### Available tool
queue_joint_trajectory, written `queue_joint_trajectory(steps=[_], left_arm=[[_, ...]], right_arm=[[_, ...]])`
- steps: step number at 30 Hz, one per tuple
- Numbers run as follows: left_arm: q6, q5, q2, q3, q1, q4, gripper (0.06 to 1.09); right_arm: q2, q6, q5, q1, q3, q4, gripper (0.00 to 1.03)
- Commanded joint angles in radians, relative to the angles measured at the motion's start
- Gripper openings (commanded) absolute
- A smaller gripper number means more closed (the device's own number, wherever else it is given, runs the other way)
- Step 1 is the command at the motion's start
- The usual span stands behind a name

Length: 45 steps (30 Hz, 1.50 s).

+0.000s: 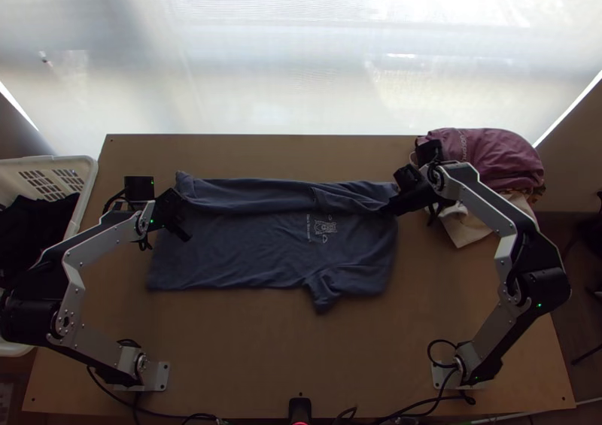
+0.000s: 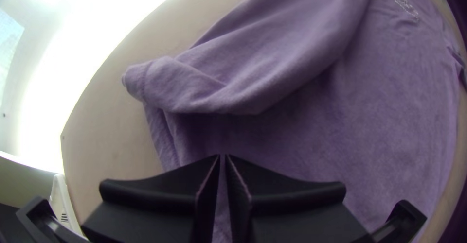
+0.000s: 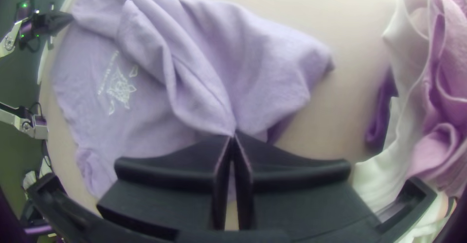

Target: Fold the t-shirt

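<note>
1. Top view: the shirt point(image 1: 263, 252) lies mid-surface point(image 1: 226, 335), long axis left to right, its far side partly turned toward near.
2. Right gripper point(image 3: 234, 133): jaws pinching the flap point(image 1: 252, 193) near its right end.
3. Left gripper point(image 2: 222, 157): jaws almost together, empty, over the shirt's left end.
4. Flap's left end lies just far of them; drawing back without gripping it probably comes next.

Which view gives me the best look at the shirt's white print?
The right wrist view: the white print is largest there, its drawing and lettering both in sight. The top view shows it small, beside the folded-over cloth; the left wrist view shows part near a corner.
</note>
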Motion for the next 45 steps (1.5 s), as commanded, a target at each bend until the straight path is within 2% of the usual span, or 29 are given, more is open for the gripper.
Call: queue_joint_trajectory(steps=[1,2,3,5,7,9,11,12,19,22,25,27,31,36,39,45], left_arm=[[0.025,0.0,0.001,-0.01,0.004,0.001,0.22],[0.023,0.0,-0.001,-0.008,0.004,0.0,0.23],[0.023,-0.002,-0.004,-0.01,0.003,-0.005,0.3],[0.026,-0.003,-0.008,-0.008,0.0,-0.028,0.56],[0.025,-0.017,-0.022,-0.013,-0.004,-0.042,0.9],[0.023,-0.031,-0.044,-0.016,-0.005,-0.05,1.04],[0.019,-0.031,-0.077,-0.016,0.004,-0.053,1.04],[0.014,-0.031,-0.1,-0.014,0.01,-0.06,1.04],[0.02,-0.029,-0.292,-0.016,0.03,-0.168,1.04],[0.095,-0.015,-0.403,-0.048,0.035,-0.224,1.04],[0.263,0.043,-0.541,-0.123,0.035,-0.295,1.03],[0.29,0.048,-0.623,-0.177,-0.01,-0.35,1.03],[0.304,0.054,-0.847,-0.284,-0.172,-0.485,1.03],[0.341,0.052,-1.038,-0.375,-0.339,-0.631,1.03],[0.39,0.051,-1.058,-0.421,-0.353,-0.614,1.03],[0.404,0.032,-1.042,-0.488,-0.362,-0.52,1.03]], right_arm=[[0.008,0.011,-0.003,0.044,-0.056,0.014,0.21],[0.013,0.011,-0.002,0.047,-0.061,0.014,0.3],[0.013,0.009,-0.002,0.047,-0.065,0.014,0.4],[0.008,0.009,-0.002,0.046,-0.07,0.011,0.5],[0.002,0.008,0.0,0.041,-0.071,0.005,0.68],[-0.004,0.0,0.027,0.038,-0.071,-0.003,0.84],[-0.016,-0.018,0.06,0.033,-0.073,-0.008,0.96],[-0.026,-0.026,0.07,0.032,-0.073,-0.014,0.98],[-0.184,-0.046,0.07,0.001,-0.074,-0.06,0.98],[-0.265,-0.055,0.07,-0.016,-0.076,-0.107,0.98],[-0.36,-0.055,0.07,-0.011,-0.11,-0.139,0.98],[-0.432,-0.058,0.073,0.053,-0.173,-0.15,0.98],[-0.612,-0.066,0.23,0.293,-0.335,-0.158,0.98],[-0.794,-0.067,0.376,0.606,-0.544,-0.158,0.98],[-0.809,-0.074,0.397,0.685,-0.601,-0.178,0.98],[-0.803,-0.113,0.454,0.744,-0.653,-0.121,0.98]])
